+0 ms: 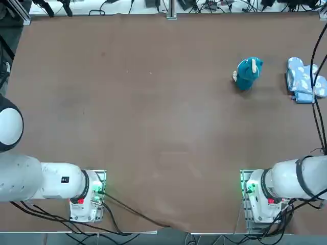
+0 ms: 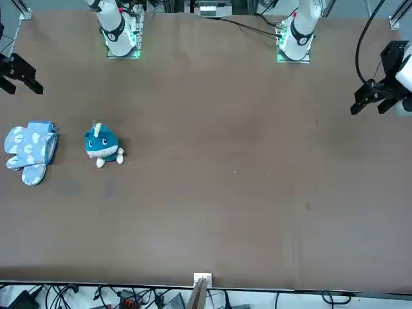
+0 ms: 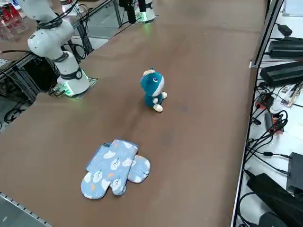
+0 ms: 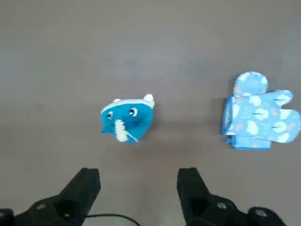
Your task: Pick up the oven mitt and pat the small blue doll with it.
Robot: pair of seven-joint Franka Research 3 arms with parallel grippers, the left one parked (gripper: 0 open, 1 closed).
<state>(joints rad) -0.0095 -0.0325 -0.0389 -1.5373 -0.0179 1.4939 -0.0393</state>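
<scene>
The small blue doll (image 1: 249,72) (image 2: 101,145) (image 3: 152,89) (image 4: 128,118) stands upright on the brown table, at the far right. Close beside it, nearer the table's right edge, the oven mitt (image 1: 304,79) (image 2: 29,151) (image 3: 113,168) (image 4: 258,113) lies flat, stacked on a second alike mitt. My right gripper (image 2: 19,80) (image 4: 138,188) hangs high above the table, on the robot's side of the doll and the mitts. It is open, nothing is between its fingers, and it touches neither thing.
The right arm's base (image 1: 260,194) is bolted at the near edge. Black cables (image 1: 318,102) run down the right edge past the mitts. Beyond the table's far edge lie power bricks and cables on the floor.
</scene>
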